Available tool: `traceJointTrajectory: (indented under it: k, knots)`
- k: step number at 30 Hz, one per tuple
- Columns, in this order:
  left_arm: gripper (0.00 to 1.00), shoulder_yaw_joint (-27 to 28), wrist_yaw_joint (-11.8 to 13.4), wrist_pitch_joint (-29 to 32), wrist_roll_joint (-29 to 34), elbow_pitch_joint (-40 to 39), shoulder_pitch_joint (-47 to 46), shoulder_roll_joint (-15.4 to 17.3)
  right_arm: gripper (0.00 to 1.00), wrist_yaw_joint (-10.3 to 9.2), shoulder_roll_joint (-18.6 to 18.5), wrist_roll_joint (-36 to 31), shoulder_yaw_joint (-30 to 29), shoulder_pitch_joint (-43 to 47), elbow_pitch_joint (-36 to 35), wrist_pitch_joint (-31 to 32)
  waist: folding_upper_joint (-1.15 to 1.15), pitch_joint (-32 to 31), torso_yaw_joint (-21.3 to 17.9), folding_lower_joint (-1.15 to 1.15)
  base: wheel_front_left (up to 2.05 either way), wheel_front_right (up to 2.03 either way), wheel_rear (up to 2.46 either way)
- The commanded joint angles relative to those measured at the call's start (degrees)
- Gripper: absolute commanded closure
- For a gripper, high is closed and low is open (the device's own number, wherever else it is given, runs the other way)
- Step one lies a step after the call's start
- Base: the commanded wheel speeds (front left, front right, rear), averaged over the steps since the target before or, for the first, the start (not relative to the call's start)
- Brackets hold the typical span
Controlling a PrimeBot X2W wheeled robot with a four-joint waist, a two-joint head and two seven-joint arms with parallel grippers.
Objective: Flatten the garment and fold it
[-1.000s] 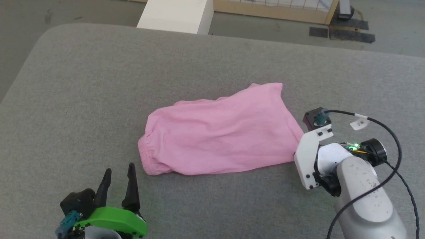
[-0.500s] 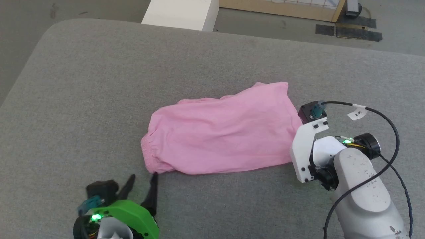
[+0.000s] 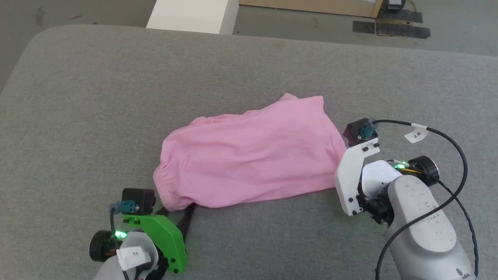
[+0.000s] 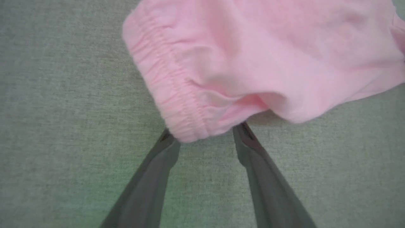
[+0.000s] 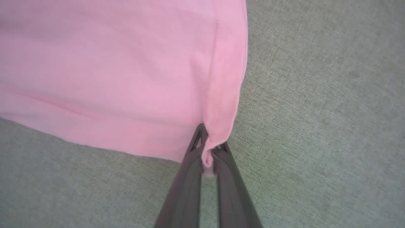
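Left hand (image 4: pixel 204 133) advanced to garment (image 3: pixel 249 163) waistband corner, fingers (image 4: pixel 152 177) apart astride it. Right hand (image 5: pixel 207 155) clamped on hem corner opposite. Garment spread on tabletop (image 3: pixel 78 97). Judged light, limp knit; grip seamed corners.

Garment (image 3: pixel 249 163): plain light pink, no print (gathered waistband the same pink).
Bench (image 3: pixel 97 97): uniform mid-grey, fine woven fleck.
Left tool (image 4: pixel 204 132): dark grey, on a bright green mount (image 3: pixel 163 237).
Right tool (image 5: pixel 210 148): dark grey, on a white mount (image 3: pixel 350 179); forearm (image 3: pixel 420 229) pale grey, dark-speckled.
Cable (image 3: pixel 393 123): black.
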Motion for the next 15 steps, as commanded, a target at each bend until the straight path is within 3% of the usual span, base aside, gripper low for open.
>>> traceJointTrajectory:
  k: [1,8,12,15]
  knots:
    - [1.0,0.07,-0.49,-0.19,-0.62,0.24,-0.61,-0.16,1.0,-0.08,-0.08,0.26,-0.08,0.64,-0.29,-0.24,0.46,0.23,-0.31,0.0,0.0,0.0,0.0]
    - [1.0,0.72,-0.23,2.15,-2.71,-2.7,0.51,0.4,1.0,-0.08,-0.26,1.11,-0.72,0.91,-1.71,-0.18,0.46,-0.89,-0.08,0.0,0.0,0.0,0.0]
    - [1.0,1.94,-1.09,8.11,-7.94,-9.84,1.3,1.79,1.0,-0.08,-1.86,6.64,-1.03,0.98,-5.94,2.57,0.46,-2.76,0.07,0.0,0.0,0.0,0.0]
    - [1.0,3.87,-1.88,13.65,-12.69,-17.24,-0.38,4.76,1.0,-0.08,-4.95,12.71,-2.44,0.18,-12.49,5.98,0.46,-4.17,0.12,0.0,0.0,0.0,0.0]
